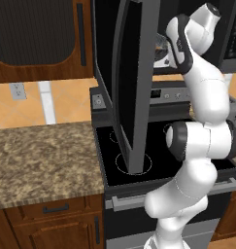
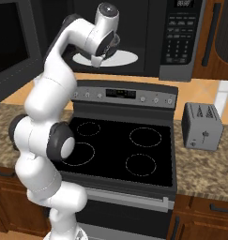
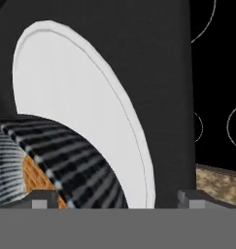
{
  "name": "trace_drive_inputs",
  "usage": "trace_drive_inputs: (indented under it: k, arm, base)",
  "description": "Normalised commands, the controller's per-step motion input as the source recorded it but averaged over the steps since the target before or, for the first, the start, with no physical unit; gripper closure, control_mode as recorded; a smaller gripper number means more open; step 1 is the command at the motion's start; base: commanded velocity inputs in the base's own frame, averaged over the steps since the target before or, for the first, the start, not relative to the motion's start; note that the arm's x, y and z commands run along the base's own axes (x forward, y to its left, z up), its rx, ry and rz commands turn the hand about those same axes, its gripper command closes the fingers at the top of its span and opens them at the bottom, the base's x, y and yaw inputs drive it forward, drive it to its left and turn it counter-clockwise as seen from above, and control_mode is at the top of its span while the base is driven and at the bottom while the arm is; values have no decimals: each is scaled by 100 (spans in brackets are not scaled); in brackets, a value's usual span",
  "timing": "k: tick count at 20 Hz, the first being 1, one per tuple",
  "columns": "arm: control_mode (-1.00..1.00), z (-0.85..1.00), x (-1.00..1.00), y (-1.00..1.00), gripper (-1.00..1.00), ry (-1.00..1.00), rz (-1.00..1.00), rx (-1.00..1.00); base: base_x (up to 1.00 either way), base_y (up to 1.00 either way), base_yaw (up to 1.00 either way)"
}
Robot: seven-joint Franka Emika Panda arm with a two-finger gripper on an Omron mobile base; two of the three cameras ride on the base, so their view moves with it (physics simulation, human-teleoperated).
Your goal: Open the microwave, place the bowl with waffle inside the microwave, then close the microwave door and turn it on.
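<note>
Gripper fingertips [image 3: 39, 198]: two small dark tips at the bottom of the hand view, set wide apart; the left tip sits at the bowl rim, the right tip is clear of it. Whether they pinch the rim cannot be told.

Bowl [image 3: 66, 160]: blue-grey with fine radial stripes, directly at the gripper, over the near edge of the turntable plate [image 3: 75, 97]. In the left base view the bowl [image 1: 164, 47] shows inside the microwave cavity, beside the wrist.

Waffle [image 3: 34, 182]: orange-brown, grid-patterned, lying inside the bowl; partly hidden by the bowl wall.

Microwave [image 2: 181, 37]: black box mounted above the stove [image 2: 125, 150]; button panel on its right; white plate on the cavity floor, with bare plate beyond the bowl.

Microwave door [image 1: 131, 82]: swung fully open, standing edge-on to the left of the arm, leaving the cavity mouth unobstructed.

Gripper [image 2: 97, 60]: at the cavity mouth, over the near edge of the plate.

Toaster [image 2: 202, 125]: grey, on the bench [image 2: 204, 168] right of the stove, well apart from the arm.
</note>
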Motion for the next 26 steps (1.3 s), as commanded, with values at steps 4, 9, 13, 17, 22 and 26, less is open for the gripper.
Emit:
trace_drive_inputs:
  k: [4,9,13,17,22,26]
  arm:
    - [-100,58,-12,-17,-100,-10,6,8]
    - [-100,50,-39,-18,-100,-15,12,2]
    - [-100,10,-95,-8,-100,-1,18,0]
    - [-100,-19,-100,-21,-100,0,15,0]
    - [-100,-27,-100,-6,-100,0,13,0]
    - [-100,-32,-100,0,-100,0,17,-1]
  base:
    - [0,0,0]
    - [0,0,0]
    - [0,0,0]
    - [0,0,0]
    - [0,0,0]
    - [0,0,0]
